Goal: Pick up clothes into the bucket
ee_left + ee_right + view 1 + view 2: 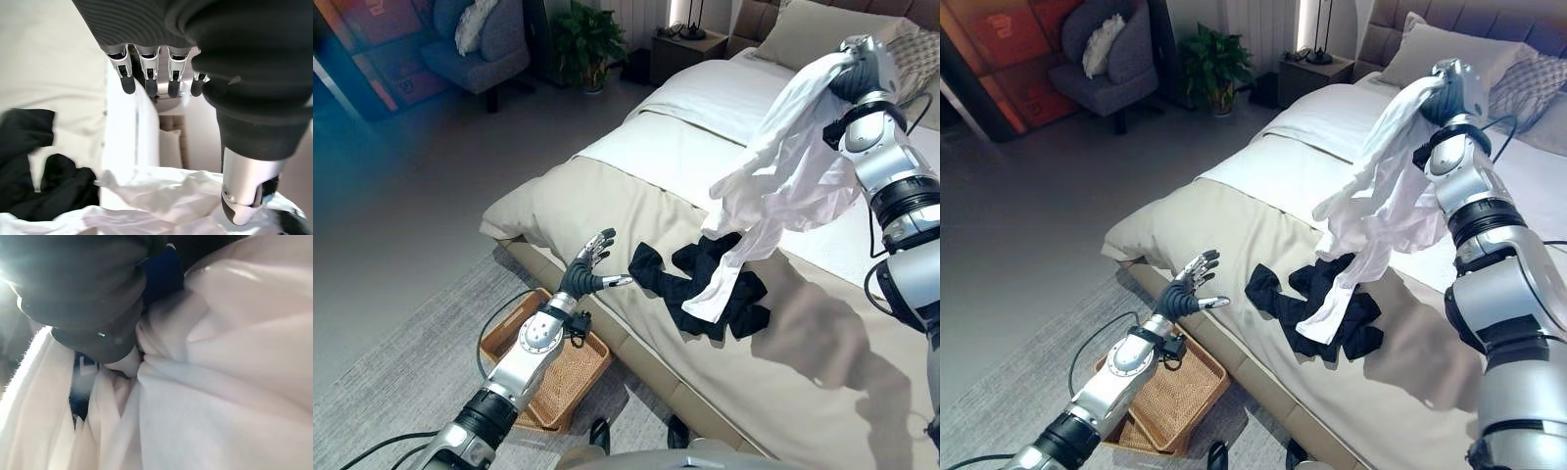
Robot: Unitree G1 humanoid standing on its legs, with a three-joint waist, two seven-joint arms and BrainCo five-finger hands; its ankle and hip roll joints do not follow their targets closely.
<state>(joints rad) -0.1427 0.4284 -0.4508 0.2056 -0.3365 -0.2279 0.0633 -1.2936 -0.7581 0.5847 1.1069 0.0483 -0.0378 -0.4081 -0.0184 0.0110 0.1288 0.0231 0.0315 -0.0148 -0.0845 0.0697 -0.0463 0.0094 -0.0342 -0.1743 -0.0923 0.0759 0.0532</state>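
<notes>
Armchair (480, 39): upper left of the frame, dark grey, with a pale cushion on its seat back.
Potted plant (585, 41): top centre-left, green, on the floor beside a dark bedside table (680, 51).
Rug (401, 392): lower left, grey, under the basket and the edge of the bed.
Basket (553, 377): lower left, woven brown, on the rug just beside the bed; the left forearm crosses above it.
Left hand (589, 266): centre-left, held out over the near edge of the bed, fingers straight and spread, thumb pointing toward the black garment, holding nothing.
Bed (607, 211): runs from the centre to the right edge, beige cover below, white sheet higher up, pillows at the upper right.
Black garment (705, 289): centre of the frame, crumpled flat on the beige cover, near the left hand but apart from it.
White garment (783, 176): centre-right, lifted clear above the bed, hanging in folds, its lowest end draping down onto the black garment.
Right hand (1451, 83): upper right, raised high, clenched round the top of the white garment; in its wrist view the cloth bunches against the dark cover (88, 293).
</notes>
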